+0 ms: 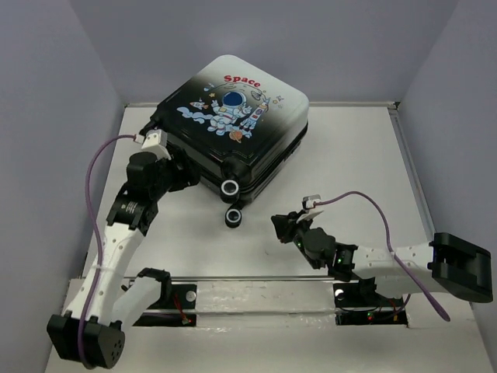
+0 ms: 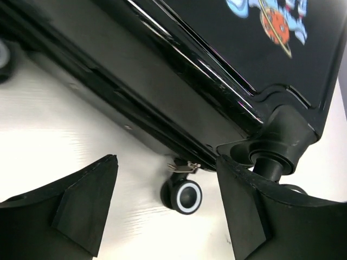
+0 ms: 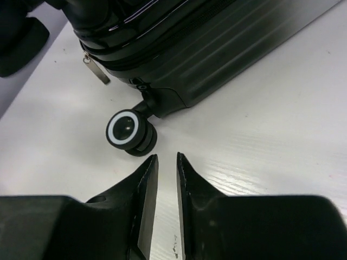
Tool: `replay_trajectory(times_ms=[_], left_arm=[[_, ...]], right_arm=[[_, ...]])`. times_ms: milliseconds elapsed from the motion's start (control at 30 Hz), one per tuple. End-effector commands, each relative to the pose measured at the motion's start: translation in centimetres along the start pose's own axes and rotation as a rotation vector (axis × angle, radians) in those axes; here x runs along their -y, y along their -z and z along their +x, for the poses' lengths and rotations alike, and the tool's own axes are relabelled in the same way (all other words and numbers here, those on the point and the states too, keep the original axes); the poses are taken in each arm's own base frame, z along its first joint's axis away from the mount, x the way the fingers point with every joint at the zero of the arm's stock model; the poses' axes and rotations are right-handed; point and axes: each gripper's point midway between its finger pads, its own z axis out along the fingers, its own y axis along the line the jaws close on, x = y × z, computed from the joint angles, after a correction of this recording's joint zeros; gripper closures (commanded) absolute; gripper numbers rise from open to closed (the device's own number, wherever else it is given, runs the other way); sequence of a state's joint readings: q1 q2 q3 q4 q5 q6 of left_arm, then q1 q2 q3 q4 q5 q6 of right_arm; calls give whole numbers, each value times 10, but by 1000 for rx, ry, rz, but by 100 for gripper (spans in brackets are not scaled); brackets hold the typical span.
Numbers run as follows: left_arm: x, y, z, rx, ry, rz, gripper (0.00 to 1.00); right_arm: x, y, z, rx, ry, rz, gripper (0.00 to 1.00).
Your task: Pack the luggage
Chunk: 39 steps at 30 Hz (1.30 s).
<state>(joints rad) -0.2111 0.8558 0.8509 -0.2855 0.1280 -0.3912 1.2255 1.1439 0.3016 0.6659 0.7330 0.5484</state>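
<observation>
The luggage [image 1: 233, 116] lies flat and closed at the back middle of the table, astronaut and red "Space" print facing up. Two white-ringed wheels [image 1: 231, 187] stick out of its near end. My left gripper [image 1: 185, 176] is open and empty at the case's left near corner. In the left wrist view [image 2: 167, 160] its jaws stand wide apart, facing the case's side seam [image 2: 162, 70], a zipper pull [image 2: 184, 167] and a wheel [image 2: 184, 196]. My right gripper [image 1: 281, 225] is empty and almost shut, with a narrow gap [image 3: 165, 156]. It hovers above the table just short of a wheel [image 3: 126, 130].
The white table [image 1: 365, 171] is boxed in by grey walls at the left, back and right. A metal rail [image 1: 256, 284] with the arm bases runs along the near edge. A zipper pull [image 3: 96, 69] hangs from the case's corner.
</observation>
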Motion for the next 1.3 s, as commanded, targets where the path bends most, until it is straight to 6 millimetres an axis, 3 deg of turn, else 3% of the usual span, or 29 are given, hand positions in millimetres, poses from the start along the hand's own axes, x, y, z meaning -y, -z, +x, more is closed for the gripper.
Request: replay_trajectory(times_ms=[0, 33, 67, 133, 233, 333, 367, 467, 500, 533, 700, 733, 767, 800, 833, 867, 933, 1000, 1100, 1167, 1200, 1233, 1267], left_arm=[[53, -14, 2, -78, -60, 308, 15], [62, -15, 4, -92, -54, 363, 14], [77, -11, 5, -96, -43, 450, 13], [87, -8, 13, -124, -27, 516, 11], [108, -7, 20, -156, -15, 610, 11], [134, -13, 49, -236, -26, 650, 13], [151, -10, 67, -271, -41, 681, 15], [167, -22, 108, -383, -33, 672, 18], [175, -25, 130, -444, -43, 677, 19], [179, -27, 138, -461, -45, 675, 20], [261, -29, 113, -428, -20, 828, 29], [305, -21, 98, -403, -39, 913, 30], [326, -16, 93, -401, -48, 946, 30], [344, -21, 97, -415, -64, 964, 29], [384, 1, 69, -358, -79, 1050, 24], [393, 5, 69, -374, -93, 1045, 13], [412, 8, 51, -314, -128, 1047, 4], [415, 14, 51, -319, -147, 1040, 1], [396, 12, 62, -342, -236, 968, 1], [361, 4, 68, -335, -334, 831, 1], [348, 15, 57, -299, -352, 800, 1], [318, 6, 73, -322, -405, 703, 1], [306, 8, 72, -311, -406, 675, 1]], right_arm=[[-12, -2, -11, 1, 34, -15, 67], [-12, -3, -7, -11, 43, -15, 57], [-12, -4, -5, -18, 48, -14, 53], [-11, -5, 2, -35, 55, -12, 44], [-14, -8, 7, -53, 65, -17, 41], [-13, -8, 10, -58, 62, -14, 41], [-13, -7, 8, -54, 56, -15, 41], [-10, -3, 1, -42, 53, -13, 41], [-9, -1, -2, -37, 52, -11, 41], [-9, 0, -4, -35, 50, -9, 41], [8, 15, -18, -21, 42, 33, 41], [8, 20, -28, -1, 18, 32, 40], [15, 23, -27, -9, 26, 56, 39], [15, 26, -34, 5, 9, 52, 35], [16, 28, -35, 3, 8, 53, 32], [18, 30, -33, -9, 14, 56, 30], [19, 33, -34, -13, 10, 53, 23], [19, 35, -36, -10, -1, 46, 20], [17, 33, -32, -26, 7, 42, 17], [13, 32, -31, -38, 8, 32, 16], [12, 31, -28, -46, 11, 32, 16], [12, 31, -28, -47, 8, 32, 16], [12, 30, -27, -49, 10, 34, 16]])
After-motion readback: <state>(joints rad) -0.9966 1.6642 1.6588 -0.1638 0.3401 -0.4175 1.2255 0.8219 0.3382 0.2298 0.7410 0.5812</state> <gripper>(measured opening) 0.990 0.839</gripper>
